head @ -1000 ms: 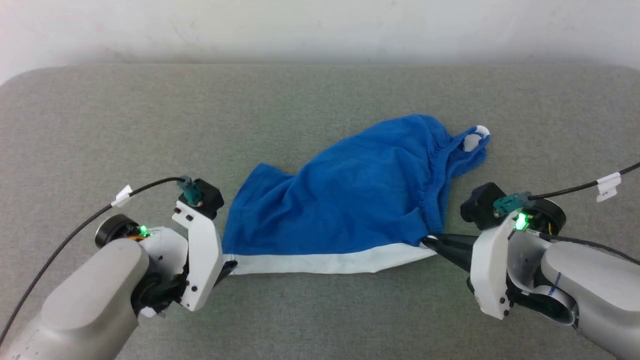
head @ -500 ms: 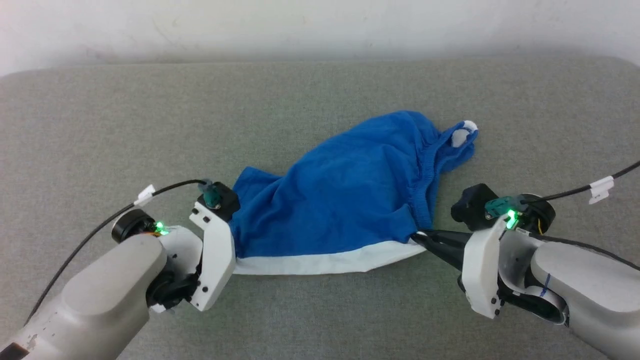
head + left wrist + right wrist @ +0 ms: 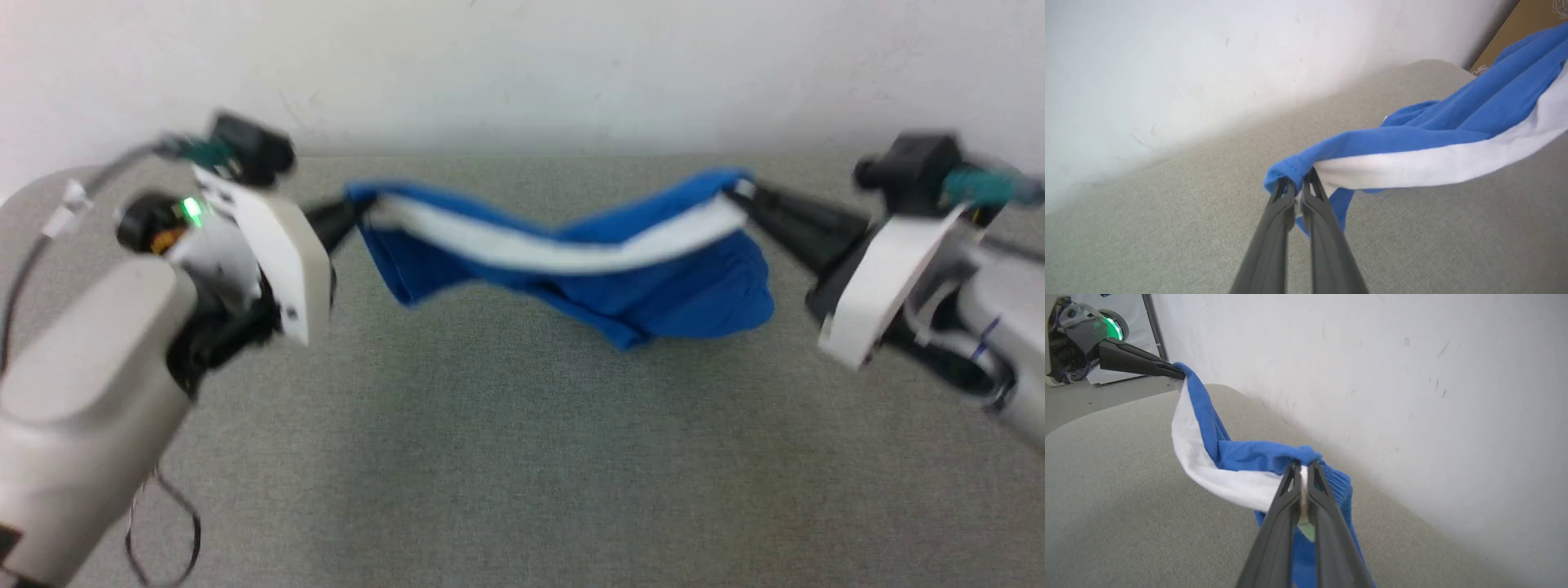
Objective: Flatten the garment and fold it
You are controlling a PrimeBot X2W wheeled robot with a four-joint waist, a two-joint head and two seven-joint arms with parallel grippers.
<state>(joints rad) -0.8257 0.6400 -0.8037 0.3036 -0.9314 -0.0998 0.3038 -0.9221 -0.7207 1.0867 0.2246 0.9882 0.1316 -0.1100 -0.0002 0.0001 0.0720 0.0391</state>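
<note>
The garment (image 3: 694,298) is held stretched between the 2 grippers, above the grey padded surface (image 3: 490,457). The left gripper (image 3: 357,214) is clamped shut on the left end of its white band (image 3: 555,249), and the right gripper (image 3: 747,194) on the right end. Blue fabric is seen hanging below both sets of fingertips, sagging midway between them.

The garment (image 3: 669,294) is hanging up in the air, stretching from 9 o'clock to 3 o'clock. It is looking bright blue and soft. Its white stripe (image 3: 531,249) is running along the top and dipping in the middle. The loose blue part is drooping toward 5 o'clock.
</note>
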